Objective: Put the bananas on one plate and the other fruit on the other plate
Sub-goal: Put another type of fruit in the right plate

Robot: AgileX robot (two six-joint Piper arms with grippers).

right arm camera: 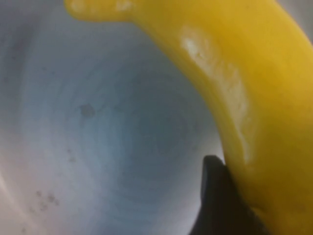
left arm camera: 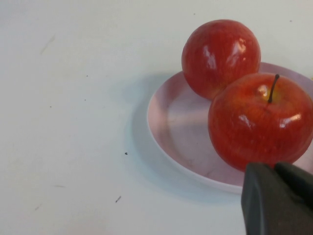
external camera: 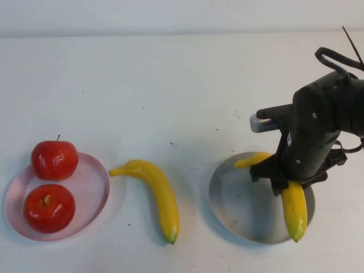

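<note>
The right claw [external camera: 287,185] holds one banana [external camera: 294,207] over the grey plate [external camera: 239,199] near the desk's right edge. Dropped crooked, it could roll off. The left claw [left arm camera: 279,196] looks pinched together, beside the apples [left arm camera: 259,120].

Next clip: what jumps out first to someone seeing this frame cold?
The black right gripper sits low over the grey-blue plate at the table's right, closed around a yellow banana lying across it. A second banana lies loose on the white table between the plates. At far left two glossy red apples fill the pale pink plate, with the left gripper beside them, seen only by its own wrist camera.
</note>
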